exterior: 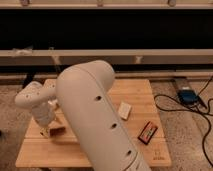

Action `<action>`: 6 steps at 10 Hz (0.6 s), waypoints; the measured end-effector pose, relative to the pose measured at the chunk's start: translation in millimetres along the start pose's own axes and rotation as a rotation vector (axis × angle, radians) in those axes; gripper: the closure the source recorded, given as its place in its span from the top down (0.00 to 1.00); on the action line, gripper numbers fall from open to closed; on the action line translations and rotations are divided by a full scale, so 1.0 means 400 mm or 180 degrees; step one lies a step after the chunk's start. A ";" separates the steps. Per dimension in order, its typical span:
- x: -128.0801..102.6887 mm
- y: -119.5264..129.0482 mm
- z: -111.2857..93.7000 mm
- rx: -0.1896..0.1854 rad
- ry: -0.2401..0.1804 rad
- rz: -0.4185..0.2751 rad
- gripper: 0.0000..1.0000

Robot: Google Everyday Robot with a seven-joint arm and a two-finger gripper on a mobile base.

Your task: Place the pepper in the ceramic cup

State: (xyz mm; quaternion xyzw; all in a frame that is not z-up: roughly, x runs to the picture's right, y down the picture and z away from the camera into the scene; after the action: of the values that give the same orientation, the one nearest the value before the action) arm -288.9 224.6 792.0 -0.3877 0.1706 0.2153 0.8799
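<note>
My arm (82,105) is a thick, smooth tube in matte off-white, rounded at its upper end. A row of small dark oval recesses runs down its side. They may be screw holes, though I can't be sure. The round joint housing (30,96) beyond it is the same white, with a few dark specks. My gripper (48,131), pale with a tan tint, sits low over the left part of the wooden table (145,92).

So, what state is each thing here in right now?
gripper: down low over the left part of the table, near its surface.
arm: bent across the table, hiding its middle.
white block: lying flat, untouched, right of the arm.
red-and-black packet: lying flat near the table's front right corner.
pepper, ceramic cup: cannot be made out.
blue box: on the floor among cables.
</note>
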 end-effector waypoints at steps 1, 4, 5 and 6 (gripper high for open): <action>0.002 -0.005 0.026 -0.0008 0.0107 0.0019 0.57; 0.002 0.004 0.024 -0.0049 0.0201 0.0012 0.22; 0.003 0.005 0.022 -0.0051 0.0211 0.0012 0.14; 0.003 0.009 0.021 -0.0049 0.0214 0.0007 0.07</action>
State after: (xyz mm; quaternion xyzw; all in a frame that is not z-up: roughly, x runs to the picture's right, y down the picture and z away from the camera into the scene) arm -288.4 233.4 794.7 -0.4013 0.1988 0.2044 0.8704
